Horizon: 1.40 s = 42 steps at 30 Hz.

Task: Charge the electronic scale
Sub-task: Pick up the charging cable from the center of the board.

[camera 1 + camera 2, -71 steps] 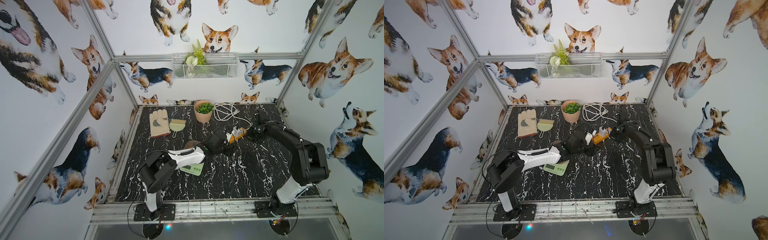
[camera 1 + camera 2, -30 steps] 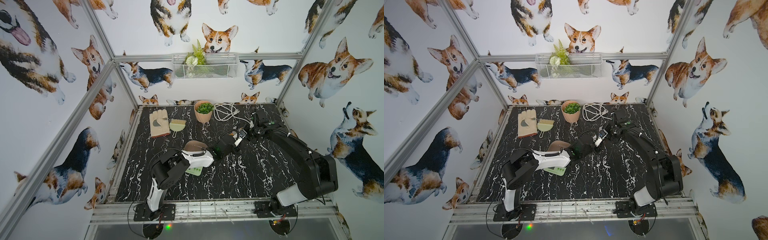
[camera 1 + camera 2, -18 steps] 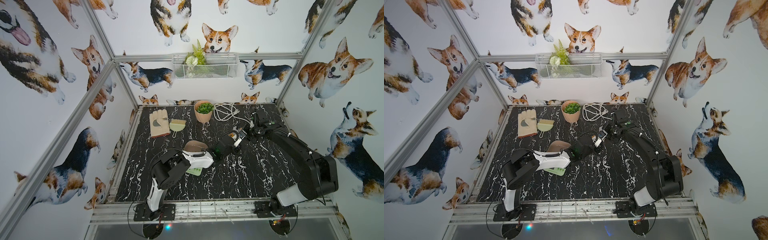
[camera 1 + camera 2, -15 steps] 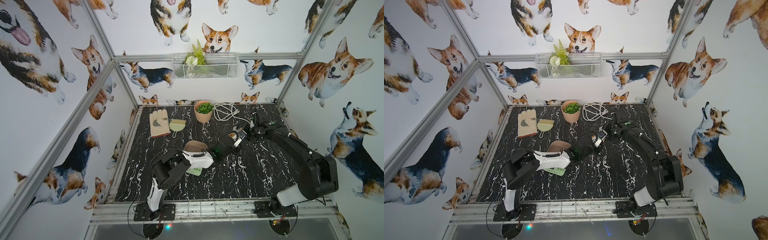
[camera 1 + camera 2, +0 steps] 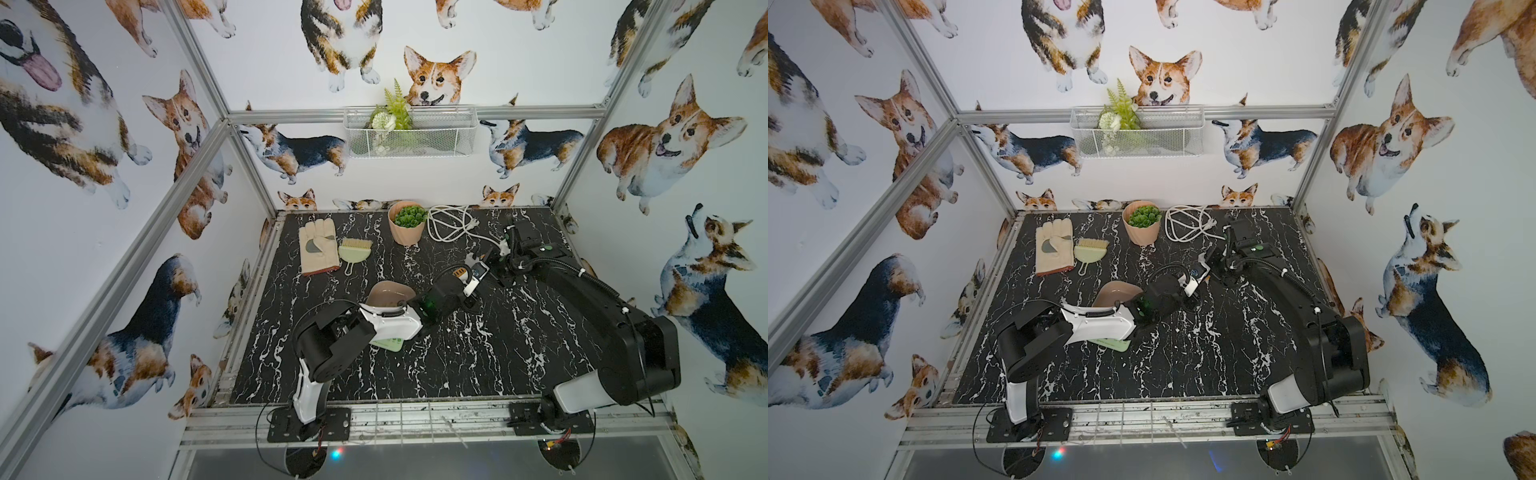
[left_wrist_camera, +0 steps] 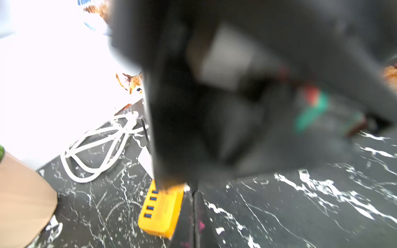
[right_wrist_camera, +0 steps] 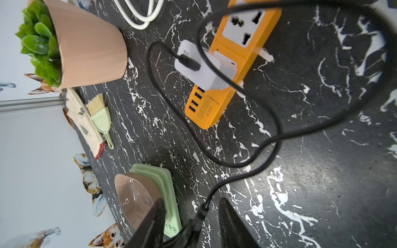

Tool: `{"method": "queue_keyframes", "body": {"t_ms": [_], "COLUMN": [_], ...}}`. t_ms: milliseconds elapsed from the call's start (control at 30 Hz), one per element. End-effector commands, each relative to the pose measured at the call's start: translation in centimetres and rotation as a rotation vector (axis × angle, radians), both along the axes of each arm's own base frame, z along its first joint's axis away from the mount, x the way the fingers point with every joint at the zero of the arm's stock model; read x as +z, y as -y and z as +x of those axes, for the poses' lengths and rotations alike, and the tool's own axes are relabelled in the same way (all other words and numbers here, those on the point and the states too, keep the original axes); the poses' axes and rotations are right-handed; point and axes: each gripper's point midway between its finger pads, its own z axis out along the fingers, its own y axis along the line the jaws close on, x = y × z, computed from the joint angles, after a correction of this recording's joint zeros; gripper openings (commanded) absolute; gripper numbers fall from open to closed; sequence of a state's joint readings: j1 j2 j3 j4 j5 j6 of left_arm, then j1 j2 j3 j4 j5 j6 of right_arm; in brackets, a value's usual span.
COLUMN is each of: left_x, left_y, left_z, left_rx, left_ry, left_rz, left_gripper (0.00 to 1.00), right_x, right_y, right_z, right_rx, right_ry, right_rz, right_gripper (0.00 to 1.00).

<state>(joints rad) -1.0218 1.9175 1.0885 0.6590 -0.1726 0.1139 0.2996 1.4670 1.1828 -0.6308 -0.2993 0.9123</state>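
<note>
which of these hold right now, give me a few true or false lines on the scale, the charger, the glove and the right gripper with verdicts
1. The white charger block is plugged into the orange power strip. True.
2. The pinkish-tan tray lies on the table apart from the electronic scale. False: it sits on the scale's green body.
3. A black cable runs out of the charger block. True.
4. The work glove lies on the scale. False: it lies at the far side of the table beside the small green brush, well clear of the scale.
5. The right gripper is clamped shut. False: its jaws stand apart, with the cable's plug end between them.
</note>
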Motion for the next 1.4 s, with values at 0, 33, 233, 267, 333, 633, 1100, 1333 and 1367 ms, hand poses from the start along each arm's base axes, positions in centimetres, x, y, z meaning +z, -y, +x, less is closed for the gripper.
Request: {"method": "queue_keyframes", "body": {"t_ms": [0, 33, 233, 267, 333, 633, 1100, 1333, 1367], "left_x": [0.8, 0.9, 1.8, 2.0, 2.7, 4.9, 10.0, 10.9, 10.9], "left_y": [-0.4, -0.5, -1.7, -2.1, -3.3, -7.2, -10.0, -10.0, -9.9], "left_z": [-0.3, -0.5, -1.1, -1.0, -0.6, -1.2, -3.0, -3.3, -3.3], "left_rx": [-0.014, -0.02, -0.1, -0.124, -0.149, -0.294, -0.461, -0.484, -0.485], "left_ry": [-0.042, -0.057, -0.224, -0.284, -0.387, -0.62, -0.669, -0.668, -0.668], "left_rz": [-0.059, -0.072, -0.178, -0.21, -0.282, -0.332, -0.304, -0.308, -0.308], "left_gripper": [0.05, 0.05, 0.04, 0.04, 0.03, 0.03, 0.03, 0.03, 0.03], "right_x": [1.7, 2.3, 7.0, 7.8, 8.5, 11.7, 10.3, 9.9, 10.0], "right_y": [0.0, 0.3, 1.2, 0.8, -0.1, -3.4, -7.2, -7.9, -8.0], "right_z": [0.7, 1.0, 2.0, 1.8, 1.0, -2.2, -5.4, -5.7, -5.8], "right_rx": [0.032, 0.035, 0.238, 0.313, 0.454, 0.878, 1.163, 1.193, 1.195], "right_ry": [0.088, 0.124, 0.496, 0.57, 0.669, 1.073, 1.097, 1.122, 1.126], "right_rz": [0.058, 0.07, 0.189, 0.208, 0.225, 0.37, 0.418, 0.412, 0.413], "right_gripper": [0.47, 0.48, 0.5, 0.49, 0.48, 0.44, 0.37, 0.31, 0.31]}}
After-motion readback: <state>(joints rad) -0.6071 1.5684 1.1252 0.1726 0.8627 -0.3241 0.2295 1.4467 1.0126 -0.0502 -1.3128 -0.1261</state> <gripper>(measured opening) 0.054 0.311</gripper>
